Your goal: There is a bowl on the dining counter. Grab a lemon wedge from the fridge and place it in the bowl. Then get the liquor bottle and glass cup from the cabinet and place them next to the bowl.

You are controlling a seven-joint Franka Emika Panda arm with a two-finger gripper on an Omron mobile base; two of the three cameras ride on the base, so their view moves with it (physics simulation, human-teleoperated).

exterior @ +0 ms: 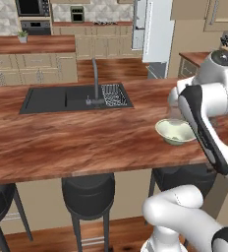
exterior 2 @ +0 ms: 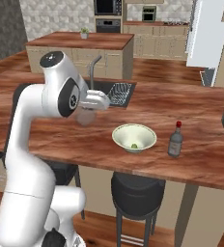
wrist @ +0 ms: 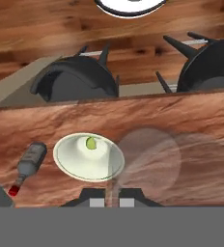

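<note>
My gripper (exterior 2: 87,110) is shut on the rim of the glass cup (exterior 2: 86,117), a translucent grey tumbler held high above the dining counter (exterior 2: 196,111), left of the bowl (exterior 2: 134,137). In the hand view the glass cup (wrist: 150,159) hangs beside the bowl (wrist: 88,157), its thin wall pinched between the fingertips (wrist: 97,197). A green lemon wedge (wrist: 91,142) lies in the bowl. The liquor bottle (exterior 2: 175,140), dark with a red cap, stands upright right of the bowl. In the left base view my arm partly covers the bowl (exterior: 175,132).
A black sink (exterior: 62,98) with a thin faucet (exterior: 95,78) and a dish rack (exterior 2: 119,92) sits in the counter behind the bowl. Black stools (exterior: 89,194) stand under the near edge. The pale fridge (exterior 2: 208,34) is at the back right.
</note>
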